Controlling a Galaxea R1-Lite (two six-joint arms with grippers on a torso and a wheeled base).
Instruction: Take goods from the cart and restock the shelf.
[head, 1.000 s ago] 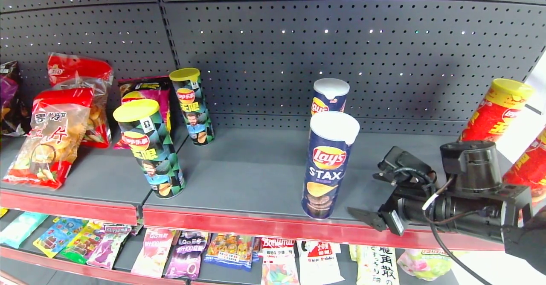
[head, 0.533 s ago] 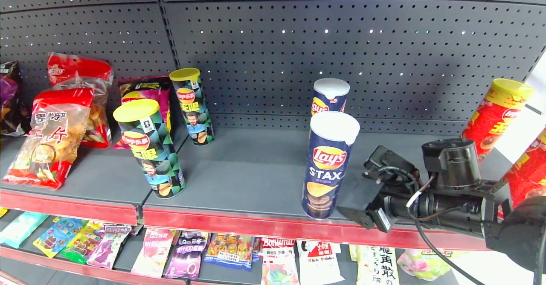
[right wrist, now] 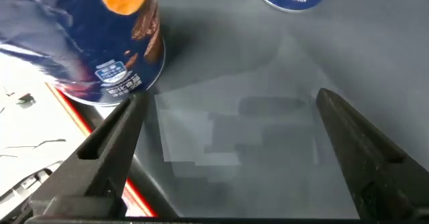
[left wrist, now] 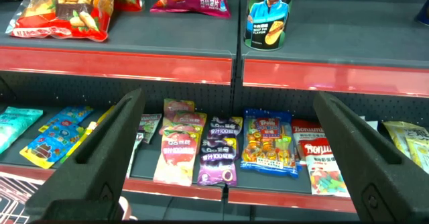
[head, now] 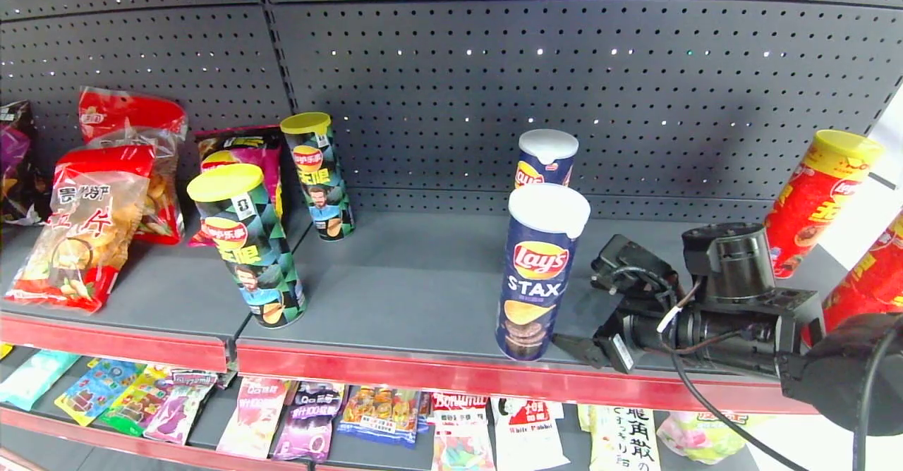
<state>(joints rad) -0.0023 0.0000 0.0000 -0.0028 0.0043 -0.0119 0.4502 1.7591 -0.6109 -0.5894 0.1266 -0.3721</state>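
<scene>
Nearest the robot, the left tool (left wrist: 228,96) hangs low with its two dark fingers spread wide and nothing between them. It faces a lower shelf (left wrist: 201,185) of flat sachets (left wrist: 214,150), and seems parked out of the way rather than working.

Higher up, the right tool (head: 575,347) lies level at the front of the shelf (head: 423,288), just above its red edge strip (head: 395,369). It too is spread wide and holds nothing. Its fingers point at the base of the front blue can (head: 540,273), which stands upright just beside them, close to the front edge with its label facing out. It looks like a placement still being adjusted, the spread fingers nudging the tall can slightly to the left.

Directly behind stands a rear blue can (head: 544,159), so the two form a front-to-back row, as stock is usually faced. To the left are two green-patterned cans (head: 247,245) with yellow lids, and further left snack bags (head: 85,224). Red cans (head: 818,189) stand at the far right. A dark pegboard wall (head: 564,90) closes the back.
</scene>
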